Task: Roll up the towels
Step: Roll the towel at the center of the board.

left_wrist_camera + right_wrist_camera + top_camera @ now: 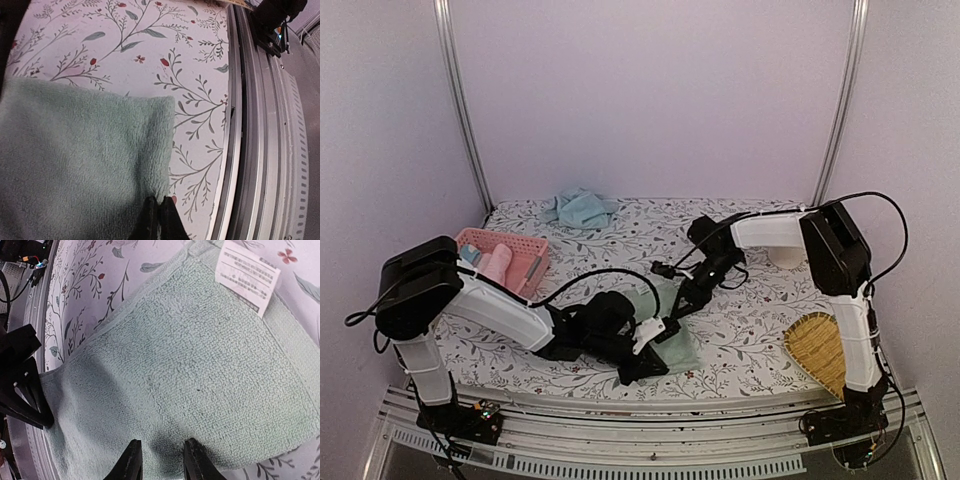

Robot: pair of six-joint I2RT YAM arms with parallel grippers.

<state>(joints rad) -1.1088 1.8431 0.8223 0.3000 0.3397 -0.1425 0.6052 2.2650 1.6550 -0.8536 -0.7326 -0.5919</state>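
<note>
A pale green towel [672,322] lies folded flat on the flowered tablecloth near the front edge. In the left wrist view the towel [75,160] fills the lower left, and my left gripper [159,204] is shut on its near corner edge. In the right wrist view the towel [190,365] has a white label [248,274] at its far corner. My right gripper [161,452] is open, its two fingertips [131,456] resting on the towel's top. My left gripper also shows in the top view [650,350], just left of my right gripper [684,303].
A pink basket [532,248] at the left holds a rolled pink towel [497,263]. A crumpled blue towel [580,207] lies at the back. A woven tray [818,348] sits at the front right. The metal table rail [260,125] runs close to the green towel.
</note>
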